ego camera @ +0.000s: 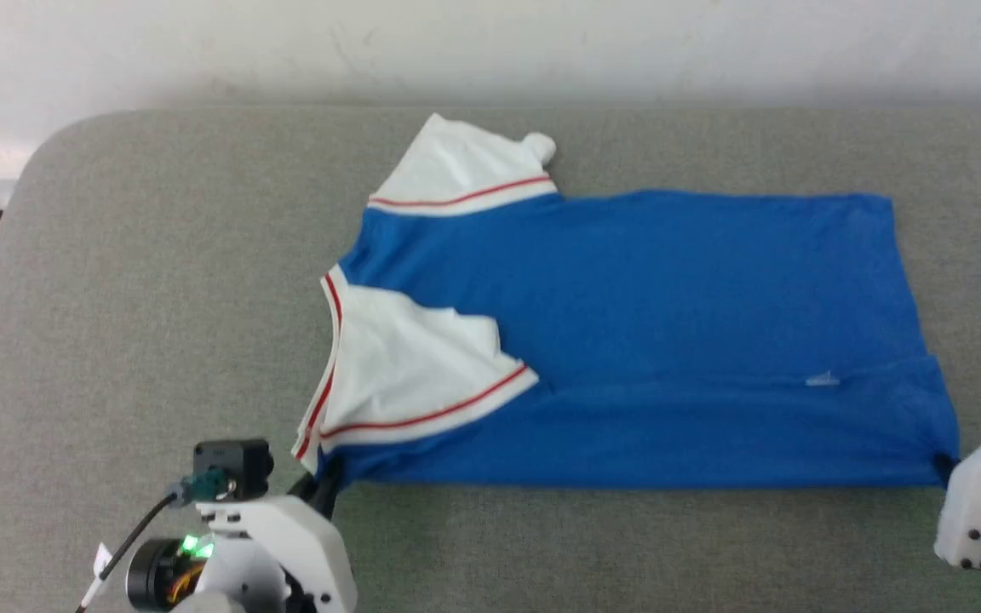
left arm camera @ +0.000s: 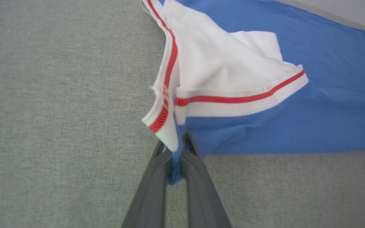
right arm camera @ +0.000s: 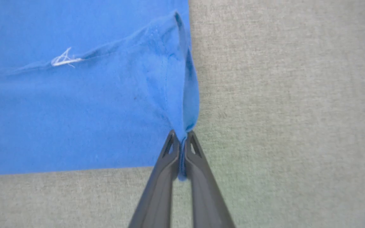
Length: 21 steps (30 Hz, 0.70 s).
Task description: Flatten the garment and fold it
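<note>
A bright blue T-shirt (ego camera: 669, 340) with short white sleeves trimmed in thin red stripes lies spread sideways on the grey fabric-covered table (ego camera: 116, 298), with its collar end to the robot's left and its hem to the right. The near white sleeve (ego camera: 405, 375) lies folded onto the blue body, and the far white sleeve (ego camera: 456, 170) points away. A small frayed white tag (ego camera: 823, 380) sits on a long crease near the hem. The left gripper (left arm camera: 176, 148) has its dark fingers pinched together on the near corner, just below the sleeve cuff. The right gripper (right arm camera: 181, 139) is likewise clamped on the near hem corner.
</note>
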Motion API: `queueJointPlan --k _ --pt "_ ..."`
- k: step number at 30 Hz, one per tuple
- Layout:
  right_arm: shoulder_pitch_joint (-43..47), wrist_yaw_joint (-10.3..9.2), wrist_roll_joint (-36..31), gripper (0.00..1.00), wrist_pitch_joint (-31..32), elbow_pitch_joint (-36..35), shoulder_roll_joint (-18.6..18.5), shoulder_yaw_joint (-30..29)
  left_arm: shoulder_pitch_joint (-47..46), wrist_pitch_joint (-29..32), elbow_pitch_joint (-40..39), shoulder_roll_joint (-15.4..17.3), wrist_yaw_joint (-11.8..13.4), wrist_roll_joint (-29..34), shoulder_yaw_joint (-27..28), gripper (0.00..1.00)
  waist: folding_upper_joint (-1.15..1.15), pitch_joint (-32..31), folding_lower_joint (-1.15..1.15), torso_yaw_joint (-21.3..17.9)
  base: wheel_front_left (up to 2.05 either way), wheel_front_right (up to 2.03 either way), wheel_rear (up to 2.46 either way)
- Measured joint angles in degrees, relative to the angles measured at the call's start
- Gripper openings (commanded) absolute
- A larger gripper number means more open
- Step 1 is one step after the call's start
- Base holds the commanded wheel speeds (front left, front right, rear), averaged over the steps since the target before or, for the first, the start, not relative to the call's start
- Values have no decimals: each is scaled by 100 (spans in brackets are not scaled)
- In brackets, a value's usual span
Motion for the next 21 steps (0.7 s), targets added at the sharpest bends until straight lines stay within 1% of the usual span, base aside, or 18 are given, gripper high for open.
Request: queueJointPlan --k 5,9,13,17,18,19,20,21 --pt "493 0 200 0 492 -667 -235 -80 506 383 -319 212 -1 -349 -41 0 0 -307 -1 -35 0 0 0" --pt "928 0 276 0 781 -1048 -232 -147 887 706 -519 397 5 -543 -131 0 0 -478 -2 -60 0 0 0" --pt "1196 0 269 0 846 -1087 -153 -200 1060 766 -526 379 9 -666 -189 0 0 -511 -1 -70 0 0 0" --pt "1229 0 233 0 770 -836 -26 -190 1055 652 -286 243 -18 -656 -232 0 0 -473 -1 -49 0 0 0" --pt "1229 0 183 0 692 -744 -21 -181 1050 603 -208 203 -58 -642 -257 44 0 -467 -1 -41 0 0 0" --pt "1228 0 122 67 593 -666 -22 -167 1039 558 -127 172 -74 -614 -285 100 0 -463 -1 -33 0 0 0" --pt "1226 -1 86 100 500 -588 -30 -141 1031 506 -48 136 -85 -586 -297 100 0 -464 -1 -25 0 0 0" --pt "1224 -1 56 100 396 -525 -45 -77 1016 463 23 126 -119 -550 -325 100 0 -472 -1 -19 0 0 0"
